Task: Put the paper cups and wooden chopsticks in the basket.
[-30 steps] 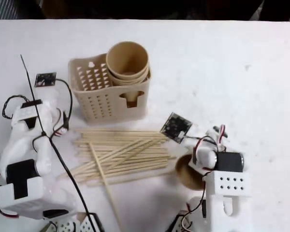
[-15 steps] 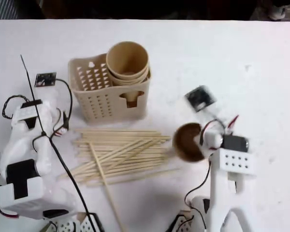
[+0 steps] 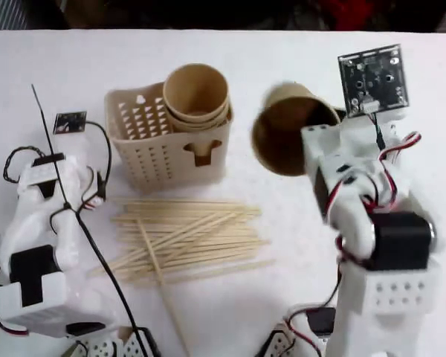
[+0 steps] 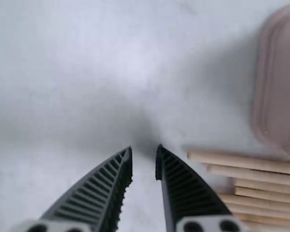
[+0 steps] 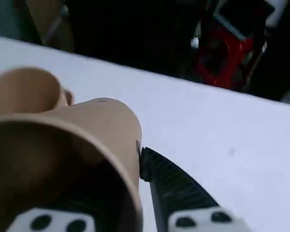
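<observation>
Paper cup (image 3: 288,132) is up in the air in the high view, tipped on its side with the mouth facing toward the camera, just off the right side of the basket (image 3: 145,160). The right arm has it. The stacked cups (image 3: 196,92) sit in the basket's near corner, and the chopsticks (image 3: 186,234) are in a loose pile on the table (image 3: 401,149) in front of the basket.

Left wrist view: the left gripper (image 4: 144,152) hangs low over bare table with its jaws only a sliver apart and nothing between them. The chopstick ends (image 4: 241,179) and a basket corner (image 4: 280,96) are off to one side.

Right wrist view: the right gripper (image 5: 131,163) is clamped on the cup's wall (image 5: 101,130), one finger (image 5: 166,186) outside, the other down inside as far as I can tell.

If I were driving, I'd carry it across until it's right above the stack, roll the wrist so the mouth points up, ease it down into the top cup, and only then let go. Dropped tilted, I reckon it bounces off the rim
</observation>
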Tool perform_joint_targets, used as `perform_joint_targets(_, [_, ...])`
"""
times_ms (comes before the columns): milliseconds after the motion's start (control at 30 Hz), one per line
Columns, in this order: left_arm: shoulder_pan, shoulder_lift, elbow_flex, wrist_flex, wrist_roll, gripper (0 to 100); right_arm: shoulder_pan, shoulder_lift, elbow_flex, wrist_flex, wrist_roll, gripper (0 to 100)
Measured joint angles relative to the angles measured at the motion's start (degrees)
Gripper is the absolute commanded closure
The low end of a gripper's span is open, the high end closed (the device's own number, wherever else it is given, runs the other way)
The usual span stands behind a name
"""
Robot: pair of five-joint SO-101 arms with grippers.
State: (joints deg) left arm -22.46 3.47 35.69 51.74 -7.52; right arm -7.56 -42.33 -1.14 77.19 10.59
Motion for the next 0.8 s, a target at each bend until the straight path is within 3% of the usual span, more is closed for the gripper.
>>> perform_joint_targets(133, [0.00,0.00,0.00,0.00,0.00,90,-6.24,3.87,-7.30,-0.79,-5.36,98.2])
perform_joint_targets(333, [0.00,0.00,0.00,0.00,0.00,90,-13.98,17.49,-14.86,-1.41,-6.51,98.2])
perform_joint_targets(800, [0.00,0.00,0.00,0.00,0.00,90,-15.21,34.73,-24.35,-1.41,-6.59,98.2])
